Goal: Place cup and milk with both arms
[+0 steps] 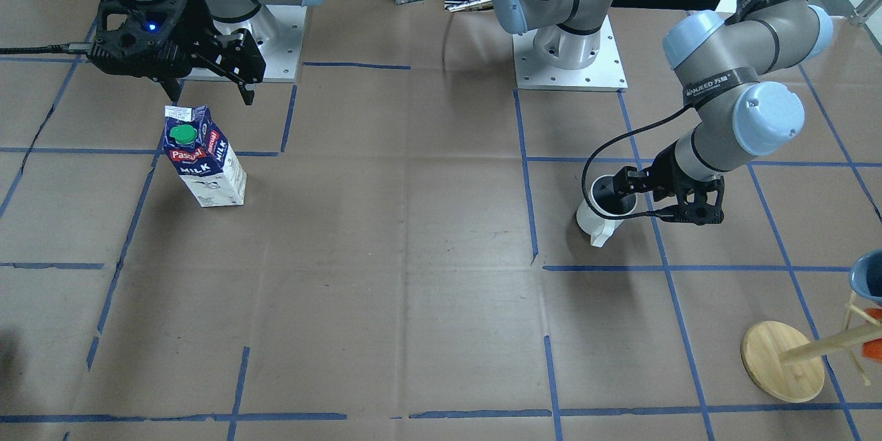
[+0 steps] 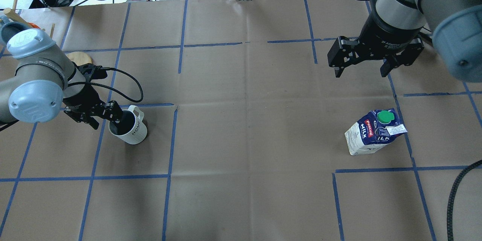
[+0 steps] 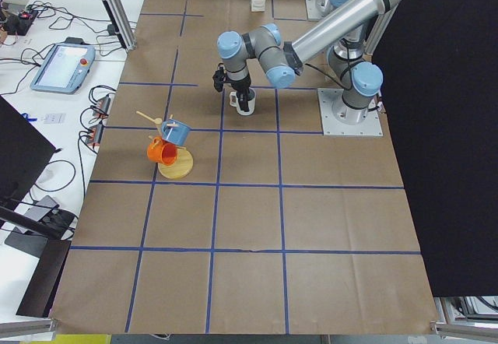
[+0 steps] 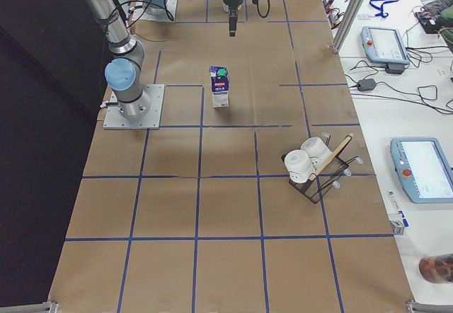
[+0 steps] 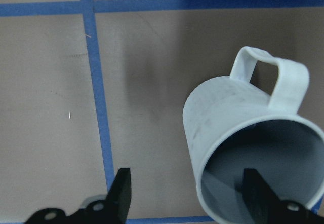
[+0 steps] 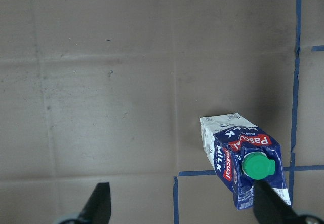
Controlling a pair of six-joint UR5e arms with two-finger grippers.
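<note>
Left wrist feed: left gripper [image 5: 187,183] is spread wide and straddles the wall of the cup [image 5: 228,117]. One finger sits down inside the dark interior, the other outside over the paper. Neither finger looks pressed to the wall, so I log the jaws as apart, not clamped.

Overhead: the cup stands upright on the brown paper [image 2: 241,139] in the robot's left half of the table. It is near a blue tape line [image 2: 150,104], with its handle turned toward the operators' side.

Right wrist feed: right gripper [image 6: 185,203] has its fingers far apart with nothing between them, and it hangs well above the paper. The milk [image 6: 238,158] is below it, offset toward one finger rather than centred.

The carton stands upright with its green cap [image 6: 258,165] on top. It sits at a tape corner in the robot's right half, well apart from the cup.

Farther out, a wooden stand [image 1: 782,362] at the operators' edge on the robot's left carries a blue and an orange cup. Toward the table's right end a wire rack [image 4: 306,185] holds two white cups. Beyond the table edge are white side desks with a pendant [image 4: 382,44] and cables.
</note>
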